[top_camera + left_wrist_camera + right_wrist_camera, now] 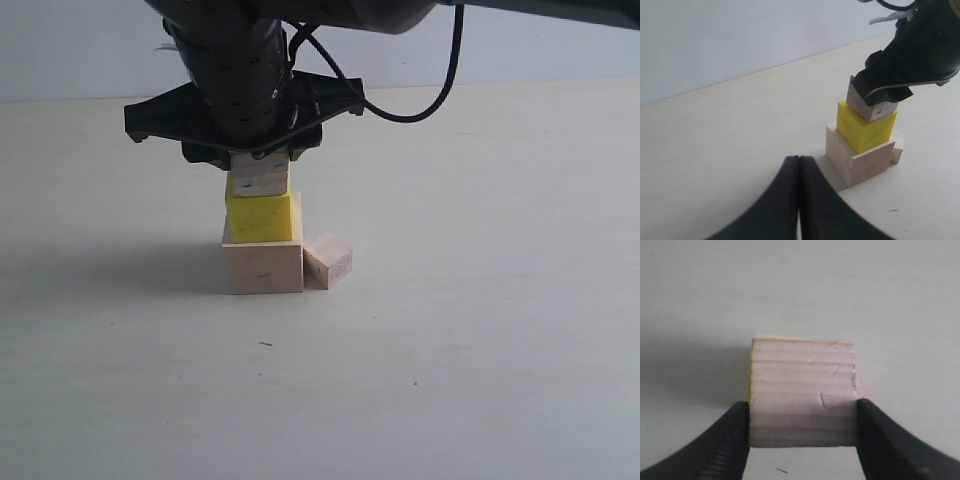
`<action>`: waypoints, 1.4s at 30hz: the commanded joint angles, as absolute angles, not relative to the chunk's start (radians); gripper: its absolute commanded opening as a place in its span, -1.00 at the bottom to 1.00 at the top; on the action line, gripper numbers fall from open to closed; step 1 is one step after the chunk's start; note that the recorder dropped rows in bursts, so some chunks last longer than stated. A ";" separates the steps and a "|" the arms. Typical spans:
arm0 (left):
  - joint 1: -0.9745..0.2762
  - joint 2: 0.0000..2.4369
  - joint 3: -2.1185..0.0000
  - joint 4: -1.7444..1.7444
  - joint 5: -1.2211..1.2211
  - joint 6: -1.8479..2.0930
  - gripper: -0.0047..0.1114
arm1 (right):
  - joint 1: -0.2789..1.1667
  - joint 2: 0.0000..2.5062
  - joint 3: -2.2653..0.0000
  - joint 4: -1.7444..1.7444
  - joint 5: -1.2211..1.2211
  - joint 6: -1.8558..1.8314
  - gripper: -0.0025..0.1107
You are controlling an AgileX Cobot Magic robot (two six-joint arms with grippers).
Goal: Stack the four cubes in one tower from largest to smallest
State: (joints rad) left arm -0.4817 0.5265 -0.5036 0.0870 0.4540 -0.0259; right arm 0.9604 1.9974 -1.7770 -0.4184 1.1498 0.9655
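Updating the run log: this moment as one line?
right gripper: shut on small wood cube atop yellow cube | base: large wood cube | other small cube: on table beside base | left gripper: shut

Bright, soft light washes out my pale bench (pixel 480 380), a faint shadow lies left of the tower (pixel 262 230) in the exterior view, and my right tool (pixel 802 412) looks slightly blurred close up.

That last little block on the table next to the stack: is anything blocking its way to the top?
Yes: the right gripper sits over the top, closed on the upper small cube atop the yellow cube. The loose small cube itself lies uncovered.
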 commanded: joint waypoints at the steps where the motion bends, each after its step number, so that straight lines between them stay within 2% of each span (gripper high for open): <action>1: -0.478 0.519 -0.500 0.077 0.445 -0.034 -0.92 | 0.964 2.004 -1.779 -0.421 1.149 0.970 -0.87; 2: -0.478 0.519 -0.500 0.077 0.445 -0.034 -0.92 | 0.964 2.004 -1.779 -0.421 1.145 0.970 -0.81; 7: -0.478 0.517 -0.500 0.077 0.445 -0.034 -0.92 | 0.964 2.004 -1.779 -0.404 1.112 0.968 -0.27; 10: -0.478 0.517 -0.500 0.077 0.445 -0.034 -0.92 | 0.964 2.004 -1.779 -0.400 1.121 0.970 -0.12; 42: -0.478 0.517 -0.500 0.077 0.445 -0.034 -0.92 | 0.964 2.000 -1.779 -0.419 1.156 0.970 -0.12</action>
State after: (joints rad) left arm -0.4817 0.5265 -0.5036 0.0870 0.4540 -0.0259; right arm 0.9604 1.9979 -1.7770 -0.4161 1.1467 0.9655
